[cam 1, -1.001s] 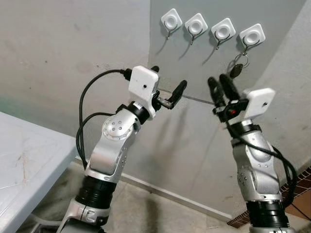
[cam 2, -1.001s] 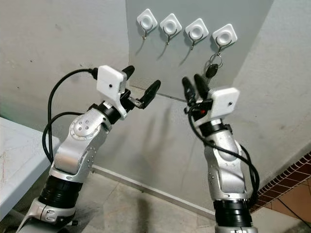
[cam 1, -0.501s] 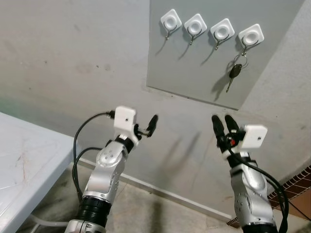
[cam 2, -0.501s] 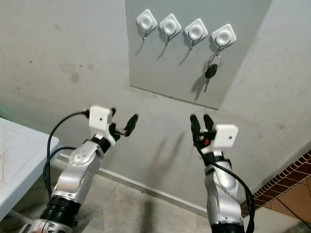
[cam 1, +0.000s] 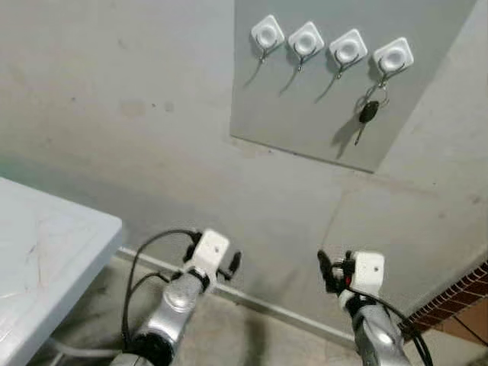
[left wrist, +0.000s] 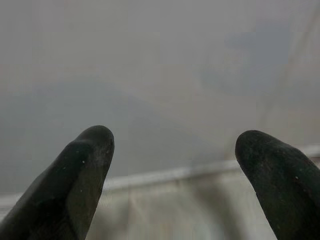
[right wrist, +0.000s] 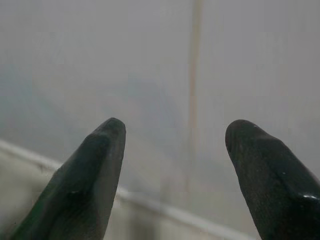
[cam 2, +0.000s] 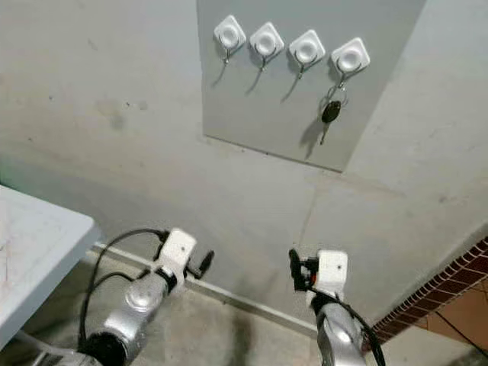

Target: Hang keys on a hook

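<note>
1. Table (cam 1: 46,252), white, at the robot's left; its rounded corner ends just short of the left arm's black cable (cam 1: 137,271).
2. Left gripper (cam 1: 213,261) is low in the head views, pointing at the base of the wall. Its wrist view shows two black fingertips (left wrist: 90,150) set apart with nothing between them.
3. Right gripper (cam 1: 329,271) is at about the same height, on the right, also facing the wall. Its fingertips (right wrist: 102,150) are spread and hold nothing.
4. The two grippers are well apart from each other, with bare wall showing between them.
5. Skirting strip (cam 1: 267,305) runs along the foot of the wall, just behind both grippers. Brick-patterned edge (cam 1: 457,293) at far right.
6. Grey wall (cam 1: 114,114) above the grippers is plain up to the panel's lower edge.
7. Panel (cam 1: 305,114), a flatter grey, carries four white hooks in a row.
8. Keys (cam 1: 368,113) hang from the rightmost hook (cam 1: 393,56), dark fob down, near the panel's right edge and well above the right gripper.
9. The other three hooks (cam 1: 305,40) are bare.
</note>
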